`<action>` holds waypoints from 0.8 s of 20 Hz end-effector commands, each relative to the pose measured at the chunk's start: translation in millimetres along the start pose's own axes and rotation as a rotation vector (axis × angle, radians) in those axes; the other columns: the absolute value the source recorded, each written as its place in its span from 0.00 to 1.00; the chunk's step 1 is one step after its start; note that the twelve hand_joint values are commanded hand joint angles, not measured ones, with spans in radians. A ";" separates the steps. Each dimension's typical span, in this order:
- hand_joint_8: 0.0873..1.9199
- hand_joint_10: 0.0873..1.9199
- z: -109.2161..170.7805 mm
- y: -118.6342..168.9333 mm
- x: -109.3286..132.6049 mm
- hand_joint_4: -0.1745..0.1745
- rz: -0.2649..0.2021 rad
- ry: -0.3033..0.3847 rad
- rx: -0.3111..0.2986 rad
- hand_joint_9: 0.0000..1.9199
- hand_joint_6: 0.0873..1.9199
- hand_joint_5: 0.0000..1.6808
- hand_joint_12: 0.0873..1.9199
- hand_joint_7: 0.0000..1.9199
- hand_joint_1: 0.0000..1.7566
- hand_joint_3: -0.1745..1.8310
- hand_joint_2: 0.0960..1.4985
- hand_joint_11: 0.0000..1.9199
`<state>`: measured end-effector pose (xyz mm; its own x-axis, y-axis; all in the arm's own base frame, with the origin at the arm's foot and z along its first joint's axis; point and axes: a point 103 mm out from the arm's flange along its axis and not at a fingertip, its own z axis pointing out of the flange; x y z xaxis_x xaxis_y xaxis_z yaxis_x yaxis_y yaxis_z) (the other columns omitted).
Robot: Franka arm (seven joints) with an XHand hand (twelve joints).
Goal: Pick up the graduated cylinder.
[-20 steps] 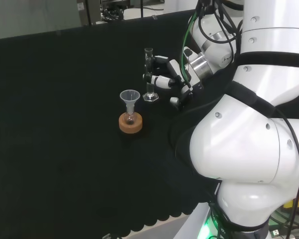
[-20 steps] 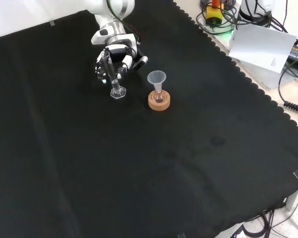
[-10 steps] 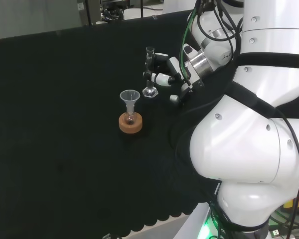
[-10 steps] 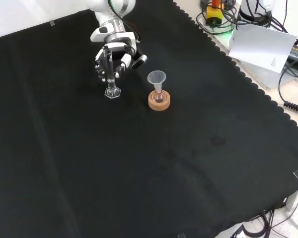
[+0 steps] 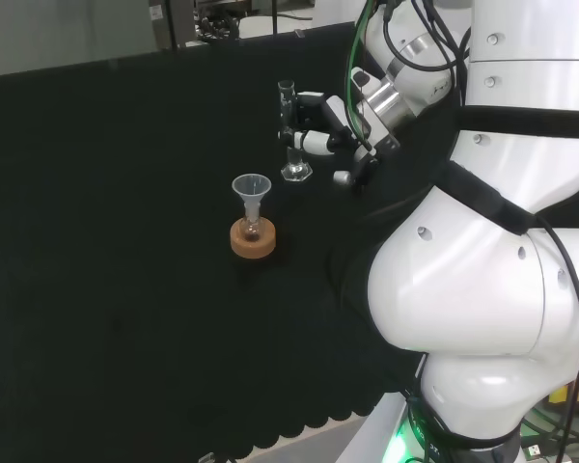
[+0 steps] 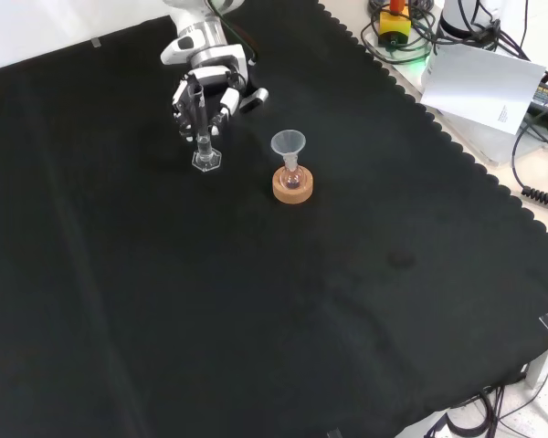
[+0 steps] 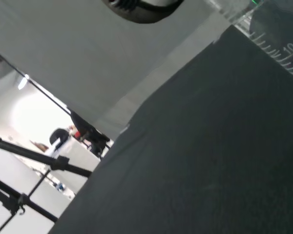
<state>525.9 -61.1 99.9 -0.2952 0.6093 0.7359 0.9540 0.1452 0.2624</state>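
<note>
The black and white hand had its fingers curled round the slim clear glass graduated cylinder, upright. A clear funnel in a small flask on a cork ring stand stood near, apart, on the black cloth.

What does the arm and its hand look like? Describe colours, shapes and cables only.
The arm is glossy white with bulky rounded links, black bands at the joints and silver metal rings near the wrist. Black and green cables run along it. The hand is black with white finger segments.
</note>
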 end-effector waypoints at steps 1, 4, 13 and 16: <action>0.22 0.01 -30.4 -11.4 20.1 0.39 0.003 -0.086 0.095 0.70 0.54 0.56 0.41 0.57 0.62 0.09 0.75 0.64; 0.22 0.01 -46.5 -21.6 34.1 0.39 0.000 -0.114 0.118 0.71 0.53 0.56 0.41 0.57 0.62 0.09 0.74 0.65; 0.20 0.00 -64.8 -76.4 78.5 0.40 0.024 -0.206 0.214 0.72 0.52 0.57 0.39 0.59 0.62 0.09 0.74 0.66; 0.19 0.00 -63.6 -95.5 88.9 0.41 0.039 -0.232 0.252 0.73 0.52 0.57 0.38 0.60 0.62 0.09 0.74 0.67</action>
<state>455.2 -74.2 172.4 -0.2950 0.7197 0.6285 0.9540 0.2586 0.1517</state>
